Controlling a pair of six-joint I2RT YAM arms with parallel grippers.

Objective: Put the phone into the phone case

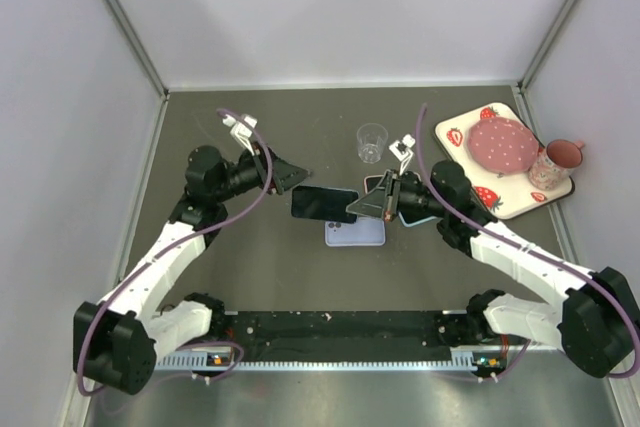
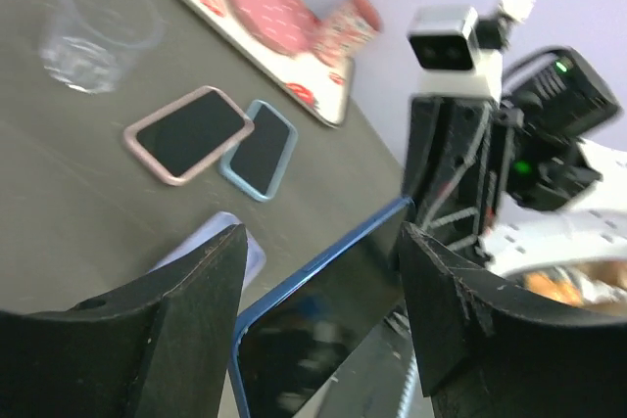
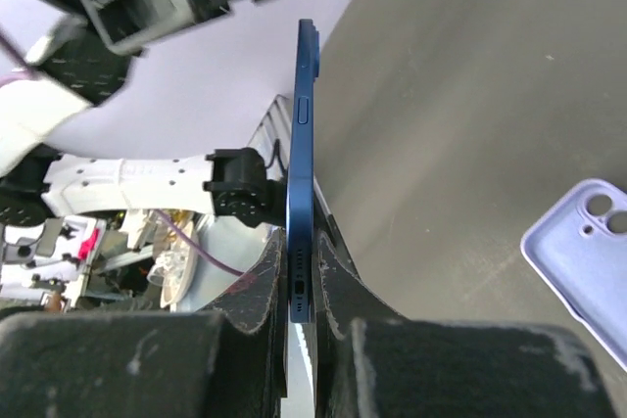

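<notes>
White links and black joints build the left arm [image 1: 160, 262] and right arm [image 1: 520, 247], bolted to the black base rail [image 1: 340, 327]; mauve cables [image 1: 268, 175] run along them — left gripper [image 1: 301, 177] and right gripper [image 1: 354, 211] are black.

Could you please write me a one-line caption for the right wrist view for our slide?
Right gripper clamps the blue phone edge-on above the table, with the lilac case lying at lower right.

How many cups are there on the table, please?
2. The clear plastic cup stands on the dark table; the pink patterned cup stands at the right edge of the strawberry-printed tray. None seems hidden.
</notes>
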